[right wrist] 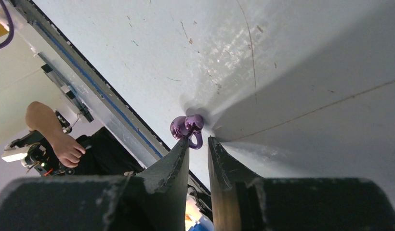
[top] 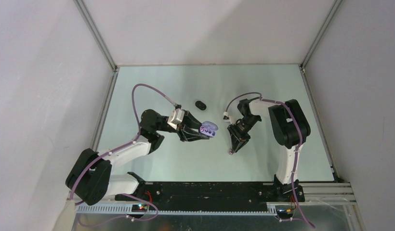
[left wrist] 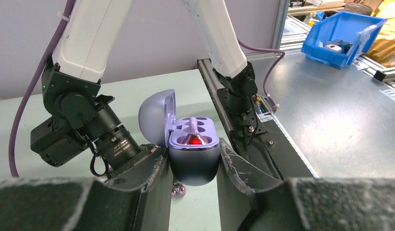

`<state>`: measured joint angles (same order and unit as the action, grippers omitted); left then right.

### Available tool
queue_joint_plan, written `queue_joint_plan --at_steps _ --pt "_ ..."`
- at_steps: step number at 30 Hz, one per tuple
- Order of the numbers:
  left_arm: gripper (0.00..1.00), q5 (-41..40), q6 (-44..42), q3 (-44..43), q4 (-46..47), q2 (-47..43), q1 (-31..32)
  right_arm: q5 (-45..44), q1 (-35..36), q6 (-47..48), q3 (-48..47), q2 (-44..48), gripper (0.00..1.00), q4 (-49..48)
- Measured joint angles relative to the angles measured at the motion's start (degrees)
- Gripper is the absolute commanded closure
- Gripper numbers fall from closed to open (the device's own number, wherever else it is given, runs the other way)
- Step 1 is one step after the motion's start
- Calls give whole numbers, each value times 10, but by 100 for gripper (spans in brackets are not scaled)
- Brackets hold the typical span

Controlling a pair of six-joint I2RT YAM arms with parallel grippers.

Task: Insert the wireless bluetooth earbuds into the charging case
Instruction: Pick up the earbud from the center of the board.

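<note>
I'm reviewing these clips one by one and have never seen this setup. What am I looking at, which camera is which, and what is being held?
Two white and black robot arms are bolted at the near edge of a pale green table. The wide picture looks down from above; the other two come from cameras on each wrist. The left gripper has its jaws shut on an open pale purple oval charging case, lid raised. The right gripper points down at a glossy purple earbud lying on the table, jaws slightly apart just beside it, not yet gripping. A small black oval case lies farther back.
</note>
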<state>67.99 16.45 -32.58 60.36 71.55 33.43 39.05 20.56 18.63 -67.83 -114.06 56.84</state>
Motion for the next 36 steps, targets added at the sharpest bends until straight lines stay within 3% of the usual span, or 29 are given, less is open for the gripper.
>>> queue_joint_plan --at_steps 8,20,27,36 --pt "96 1 0 0 0 0 0 48 0 3 -11 -26 89 5" --pt "96 2 0 0 0 0 0 98 -7 10 -22 -16 92 15" --pt "96 2 0 0 2 0 0 75 -23 11 -22 67 92 8" --pt "96 2 0 0 4 6 9 -17 -33 10 -15 269 92 -53"
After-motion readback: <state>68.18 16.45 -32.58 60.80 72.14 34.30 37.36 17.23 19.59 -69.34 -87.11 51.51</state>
